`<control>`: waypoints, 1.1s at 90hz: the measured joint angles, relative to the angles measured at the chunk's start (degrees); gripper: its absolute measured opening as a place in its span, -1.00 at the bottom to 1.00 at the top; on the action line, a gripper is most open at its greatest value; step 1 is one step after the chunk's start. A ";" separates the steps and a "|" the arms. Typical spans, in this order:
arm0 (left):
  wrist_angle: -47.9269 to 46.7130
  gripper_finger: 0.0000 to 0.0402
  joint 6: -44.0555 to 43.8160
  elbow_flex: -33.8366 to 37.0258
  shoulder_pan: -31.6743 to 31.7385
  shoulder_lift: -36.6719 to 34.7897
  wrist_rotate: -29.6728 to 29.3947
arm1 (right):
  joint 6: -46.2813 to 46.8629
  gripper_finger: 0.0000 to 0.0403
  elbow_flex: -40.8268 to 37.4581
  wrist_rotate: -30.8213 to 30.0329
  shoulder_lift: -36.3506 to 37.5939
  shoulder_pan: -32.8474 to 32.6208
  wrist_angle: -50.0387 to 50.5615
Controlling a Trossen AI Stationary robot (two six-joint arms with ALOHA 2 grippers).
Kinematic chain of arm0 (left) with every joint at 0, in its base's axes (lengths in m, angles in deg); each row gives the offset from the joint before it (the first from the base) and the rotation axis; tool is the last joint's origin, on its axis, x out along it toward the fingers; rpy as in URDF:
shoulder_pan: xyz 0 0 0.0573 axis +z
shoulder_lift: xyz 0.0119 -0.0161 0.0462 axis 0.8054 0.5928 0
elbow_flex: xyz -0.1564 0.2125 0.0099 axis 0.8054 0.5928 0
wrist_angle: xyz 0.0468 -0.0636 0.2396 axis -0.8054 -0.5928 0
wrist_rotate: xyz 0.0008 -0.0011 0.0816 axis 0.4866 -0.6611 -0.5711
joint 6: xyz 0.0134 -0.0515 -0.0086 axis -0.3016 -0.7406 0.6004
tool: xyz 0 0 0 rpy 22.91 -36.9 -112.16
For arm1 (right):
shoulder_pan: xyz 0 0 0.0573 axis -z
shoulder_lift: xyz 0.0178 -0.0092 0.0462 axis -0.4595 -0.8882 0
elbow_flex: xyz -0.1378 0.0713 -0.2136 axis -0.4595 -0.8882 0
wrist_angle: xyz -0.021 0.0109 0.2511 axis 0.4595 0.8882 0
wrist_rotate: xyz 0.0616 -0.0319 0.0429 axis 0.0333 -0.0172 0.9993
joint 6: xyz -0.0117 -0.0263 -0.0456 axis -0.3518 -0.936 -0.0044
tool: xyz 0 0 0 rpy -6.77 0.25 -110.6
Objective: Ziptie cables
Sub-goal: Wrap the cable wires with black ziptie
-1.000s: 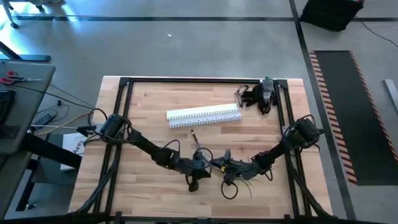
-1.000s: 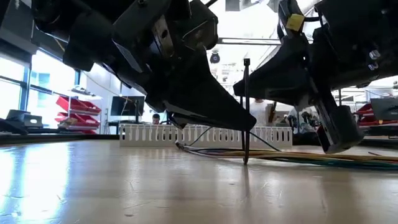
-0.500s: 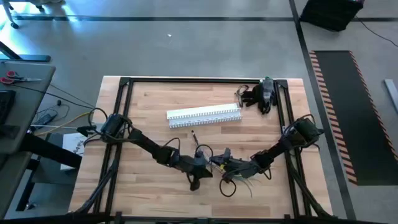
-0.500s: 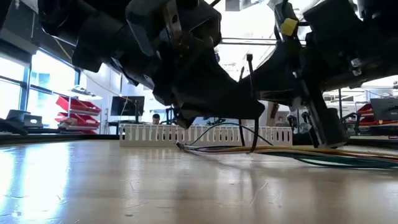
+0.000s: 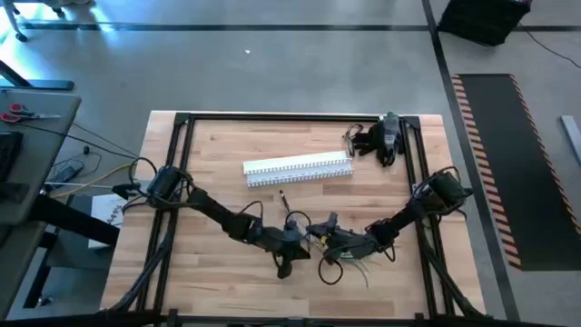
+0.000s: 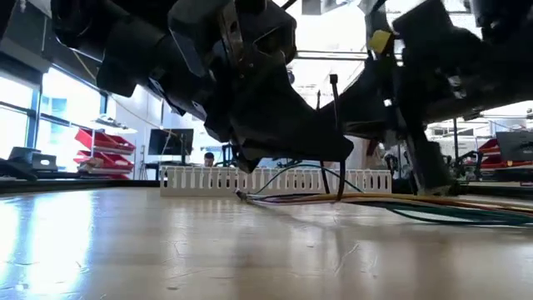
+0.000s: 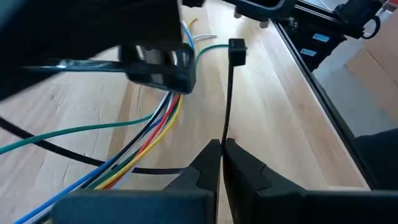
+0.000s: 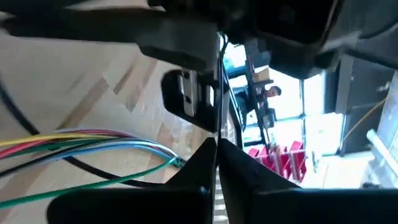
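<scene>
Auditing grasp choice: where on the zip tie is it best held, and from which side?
Probably the thin strap below the head, coming in sideways: the zip tie stands upright, head on top, strap bare. The left gripper is shut on it there; the right gripper pinches it too, above the cables.

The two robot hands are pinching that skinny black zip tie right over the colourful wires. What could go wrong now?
The black zip tie is thin, and the left gripper pinches only its lower part, so it might slip out or bend over.

The cables fan out loosely on the table, so the tie might catch only some of them.

The right gripper works very close to the left one, so the two arms might bump.
</scene>
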 joint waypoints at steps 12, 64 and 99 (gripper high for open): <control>-0.04 -1.00 0.29 0.00 0.00 0.00 -0.02 | 0.71 -1.00 -0.24 1.00 0.00 -0.08 -0.03; -0.09 -1.00 0.63 0.00 0.00 -0.02 -0.17 | 2.70 -1.00 -1.97 2.94 -0.02 -0.64 -1.98; -0.10 -1.00 0.66 0.00 0.00 -0.01 -0.22 | 6.14 -1.00 -0.33 2.99 -0.02 -0.66 -0.34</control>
